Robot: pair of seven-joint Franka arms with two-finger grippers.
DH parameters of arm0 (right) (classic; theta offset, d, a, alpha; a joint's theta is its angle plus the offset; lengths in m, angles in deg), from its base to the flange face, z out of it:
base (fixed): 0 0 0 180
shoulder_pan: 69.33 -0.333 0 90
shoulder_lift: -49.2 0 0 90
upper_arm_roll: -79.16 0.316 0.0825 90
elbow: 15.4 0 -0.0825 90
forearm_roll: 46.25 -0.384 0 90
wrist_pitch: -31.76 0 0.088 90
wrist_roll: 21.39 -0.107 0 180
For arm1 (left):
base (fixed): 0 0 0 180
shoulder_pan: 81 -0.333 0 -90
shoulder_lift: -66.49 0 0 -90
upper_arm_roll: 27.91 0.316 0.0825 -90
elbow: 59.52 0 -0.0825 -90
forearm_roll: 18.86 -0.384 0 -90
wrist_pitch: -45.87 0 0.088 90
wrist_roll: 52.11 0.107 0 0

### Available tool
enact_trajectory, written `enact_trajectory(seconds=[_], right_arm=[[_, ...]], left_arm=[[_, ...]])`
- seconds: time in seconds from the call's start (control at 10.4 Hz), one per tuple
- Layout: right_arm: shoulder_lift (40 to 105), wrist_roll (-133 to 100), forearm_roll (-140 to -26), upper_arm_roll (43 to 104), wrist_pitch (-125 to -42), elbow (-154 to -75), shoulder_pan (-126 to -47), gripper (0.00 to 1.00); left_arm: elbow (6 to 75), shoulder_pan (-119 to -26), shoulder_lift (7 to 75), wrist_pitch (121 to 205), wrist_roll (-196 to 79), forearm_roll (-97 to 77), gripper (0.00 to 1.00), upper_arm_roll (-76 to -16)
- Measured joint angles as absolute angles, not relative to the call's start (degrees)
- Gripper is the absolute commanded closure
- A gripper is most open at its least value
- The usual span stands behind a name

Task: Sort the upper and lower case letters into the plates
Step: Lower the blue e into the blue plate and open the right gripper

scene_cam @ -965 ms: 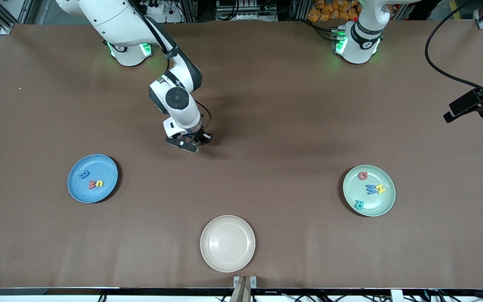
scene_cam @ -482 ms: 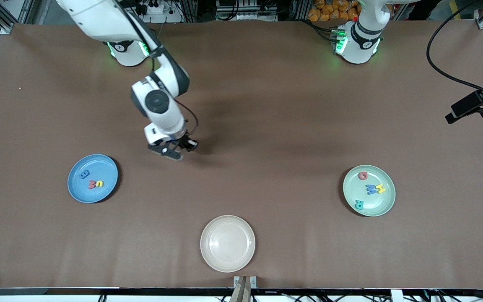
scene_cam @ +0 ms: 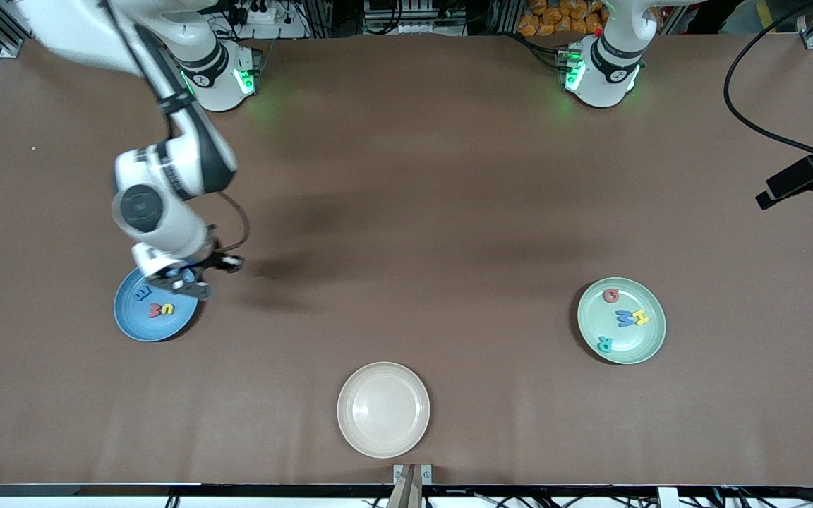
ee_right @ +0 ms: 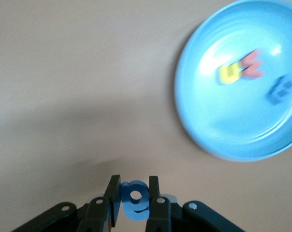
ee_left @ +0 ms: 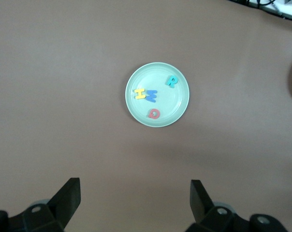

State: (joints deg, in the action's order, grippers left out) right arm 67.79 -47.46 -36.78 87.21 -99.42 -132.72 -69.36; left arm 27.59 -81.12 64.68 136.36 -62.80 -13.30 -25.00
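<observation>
My right gripper (scene_cam: 188, 283) hangs over the rim of the sky blue plate (scene_cam: 131, 321), on the side farthest from the front camera. It is shut on a blue letter (ee_right: 135, 200), pinched between its fingers (ee_right: 114, 193). In the right wrist view the blue plate (ee_right: 223, 125) holds a yellow (ee_right: 228, 73), a red (ee_right: 253, 65) and a blue letter (ee_right: 280, 89). The mint green plate (scene_cam: 643, 342) lies toward the left arm's end with red (scene_cam: 611, 295), blue (scene_cam: 624, 318), yellow (scene_cam: 640, 318) and teal (scene_cam: 605, 344) letters. My left gripper (ee_left: 135, 193) is open high above the table, looking down on that green plate (ee_left: 172, 104).
A cream-beige plate (scene_cam: 383, 409) sits near the table's front edge, midway between the two coloured plates, with nothing on it. The brown table top (scene_cam: 406, 233) spreads wide between the plates. The two arm bases stand along the edge farthest from the front camera.
My right arm swept from the table's middle toward its own end, carrying the blue letter, and now hangs over the blue plate's rim. The left arm has hardly moved.
</observation>
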Motion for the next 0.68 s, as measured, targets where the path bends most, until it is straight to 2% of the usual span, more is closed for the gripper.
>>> enact_trajectory(seconds=[0.19,0.29,0.39,0.48,0.68], right_arm=[[69.26,-43.07,-29.0,87.17,-99.54,-132.19,-63.07,1.0],[70.43,-42.93,-25.92,87.18,-100.08,-132.13,-61.61,0.94],[71.51,-42.89,-24.55,87.19,-100.75,-132.06,-60.93,0.45],[72.24,-42.88,-24.2,87.19,-101.08,-131.89,-60.57,0.0],[72.52,-42.92,-24.1,87.22,-101.41,-131.26,-59.06,0.0]], left_arm=[[27.59,-81.51,64.69,135.16,-62.8,-13.31,0.0,-24.96],[27.59,-81.53,64.68,135.08,-62.8,-13.31,0.0,-24.98],[27.59,-81.54,64.69,134.93,-62.8,-13.31,0.0,-24.98],[27.6,-81.55,64.68,134.74,-62.8,-13.31,0.0,-24.96],[27.69,-81.7,64.67,134.57,-62.8,-13.31,0.0,-24.91]])
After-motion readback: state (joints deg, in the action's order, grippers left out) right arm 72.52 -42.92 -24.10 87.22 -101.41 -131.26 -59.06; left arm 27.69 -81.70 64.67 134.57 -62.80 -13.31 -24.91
